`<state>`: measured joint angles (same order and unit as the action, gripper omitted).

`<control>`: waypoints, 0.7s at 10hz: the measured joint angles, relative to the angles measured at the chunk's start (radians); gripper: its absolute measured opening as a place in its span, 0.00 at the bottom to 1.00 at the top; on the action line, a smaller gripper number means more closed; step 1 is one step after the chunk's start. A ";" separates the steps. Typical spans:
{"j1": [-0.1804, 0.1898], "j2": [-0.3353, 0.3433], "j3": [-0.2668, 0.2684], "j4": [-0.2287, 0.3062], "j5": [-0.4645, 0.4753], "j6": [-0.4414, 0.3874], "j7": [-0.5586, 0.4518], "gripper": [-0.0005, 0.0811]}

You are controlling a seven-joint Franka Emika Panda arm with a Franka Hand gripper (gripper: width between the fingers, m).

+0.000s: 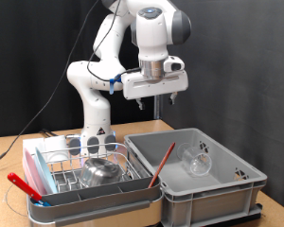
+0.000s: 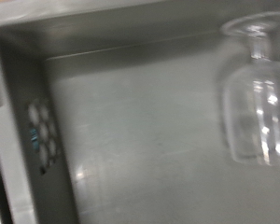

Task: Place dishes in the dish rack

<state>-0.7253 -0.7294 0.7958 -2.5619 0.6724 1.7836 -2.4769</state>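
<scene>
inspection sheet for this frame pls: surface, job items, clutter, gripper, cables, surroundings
Surface: wooden table, bare at the exterior view's left.
Job's things: shiny round steel bowl in the silvery wire dish rack; clear glass cup lying in the grey plastic crate.
Clutter: red stick leaning in the crate; red-handled utensil in the rack's front trough.
Grippers: gripper above the crate, holds nothing, jaws unclear.
Cables: dark cable behind the arm.
Surroundings: black curtain.

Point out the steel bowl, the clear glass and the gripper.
steel bowl (image 1: 101,171): exterior view, on its inner surface, in the dish rack.
clear glass (image 1: 197,161): exterior view, on its body, inside the grey crate.
gripper (image 1: 162,102): exterior view, between its fingertips.
</scene>
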 joint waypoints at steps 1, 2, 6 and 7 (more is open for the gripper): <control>-0.003 0.001 0.009 -0.004 -0.028 0.007 -0.025 0.99; -0.006 0.001 0.019 -0.008 -0.043 0.015 -0.032 1.00; 0.014 0.001 -0.006 -0.018 -0.005 -0.024 -0.127 1.00; 0.040 -0.003 -0.010 -0.040 0.021 -0.008 -0.157 1.00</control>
<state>-0.6851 -0.7329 0.7855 -2.6023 0.6936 1.7753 -2.6341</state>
